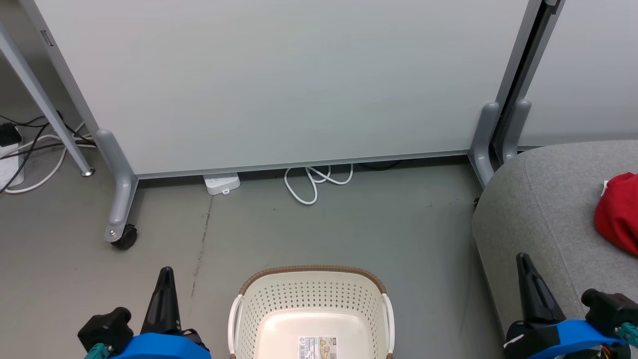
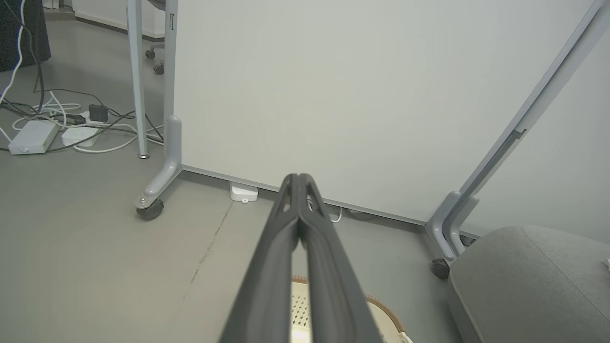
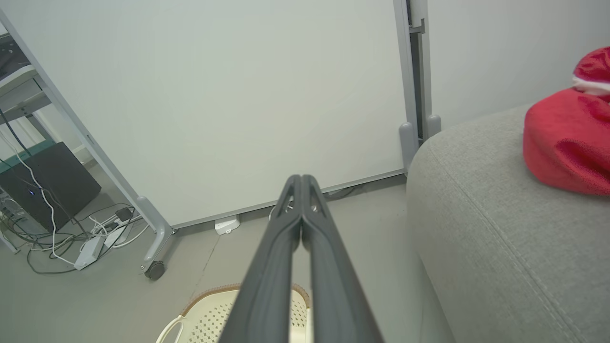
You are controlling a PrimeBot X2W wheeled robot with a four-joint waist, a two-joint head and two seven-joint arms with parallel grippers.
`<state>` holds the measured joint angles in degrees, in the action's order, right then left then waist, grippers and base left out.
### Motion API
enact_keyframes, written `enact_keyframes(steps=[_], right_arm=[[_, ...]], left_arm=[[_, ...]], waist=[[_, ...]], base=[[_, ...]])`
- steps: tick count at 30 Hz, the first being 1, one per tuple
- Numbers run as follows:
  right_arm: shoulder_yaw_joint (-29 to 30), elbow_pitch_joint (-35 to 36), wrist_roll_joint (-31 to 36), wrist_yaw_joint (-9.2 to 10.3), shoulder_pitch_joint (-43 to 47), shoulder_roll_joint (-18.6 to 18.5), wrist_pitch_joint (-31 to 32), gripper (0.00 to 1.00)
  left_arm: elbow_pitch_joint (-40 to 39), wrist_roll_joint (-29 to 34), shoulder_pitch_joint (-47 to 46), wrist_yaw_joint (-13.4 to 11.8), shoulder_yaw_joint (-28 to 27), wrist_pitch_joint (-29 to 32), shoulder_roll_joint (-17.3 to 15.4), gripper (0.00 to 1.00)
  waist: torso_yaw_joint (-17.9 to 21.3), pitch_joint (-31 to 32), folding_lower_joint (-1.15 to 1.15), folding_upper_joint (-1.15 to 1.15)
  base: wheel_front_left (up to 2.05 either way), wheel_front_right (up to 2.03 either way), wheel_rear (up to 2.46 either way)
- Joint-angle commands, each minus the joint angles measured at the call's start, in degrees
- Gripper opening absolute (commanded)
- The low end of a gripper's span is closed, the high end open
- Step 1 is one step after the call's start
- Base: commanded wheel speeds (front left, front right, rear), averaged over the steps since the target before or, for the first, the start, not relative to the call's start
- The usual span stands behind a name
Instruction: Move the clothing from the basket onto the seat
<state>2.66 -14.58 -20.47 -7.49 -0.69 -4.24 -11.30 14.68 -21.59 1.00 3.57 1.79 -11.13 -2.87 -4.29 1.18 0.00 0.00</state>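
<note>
The red clothing (image 1: 618,212) lies bunched on the grey seat (image 1: 538,199), at the head view's right edge. The basket (image 1: 314,273) stands on the floor (image 1: 349,224) near the seat's left, a label on its pale bottom. The left tool (image 1: 166,274) is beside the basket's left, the right tool (image 1: 522,259) by the seat's corner. Both have their fingers pressed together tip to tip.
</note>
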Motion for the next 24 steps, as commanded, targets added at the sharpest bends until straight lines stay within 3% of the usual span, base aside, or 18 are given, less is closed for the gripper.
enact_keyframes(steps=[1, 24], right_arm=[[0.3, 1.0, -2.4, 0.00, -1.1, -0.1, 0.4, 0.00], [1.3, 1.0, -23.5, 0.00, -2.6, 0.3, 5.7, 0.00]], left_arm=[[-0.9, -2.3, -2.0, 0.3, -0.6, 0.4, 0.0, 0.00], [-1.0, -23.1, -3.7, 1.5, -2.9, 5.6, 0.0, 0.00]], waist=[[0.0, 0.0, 0.00, 0.00], [0.9, -0.3, 0.00, 0.00]], base=[[0.00, 0.00, 0.00], [0.00, 0.00, 0.00]])
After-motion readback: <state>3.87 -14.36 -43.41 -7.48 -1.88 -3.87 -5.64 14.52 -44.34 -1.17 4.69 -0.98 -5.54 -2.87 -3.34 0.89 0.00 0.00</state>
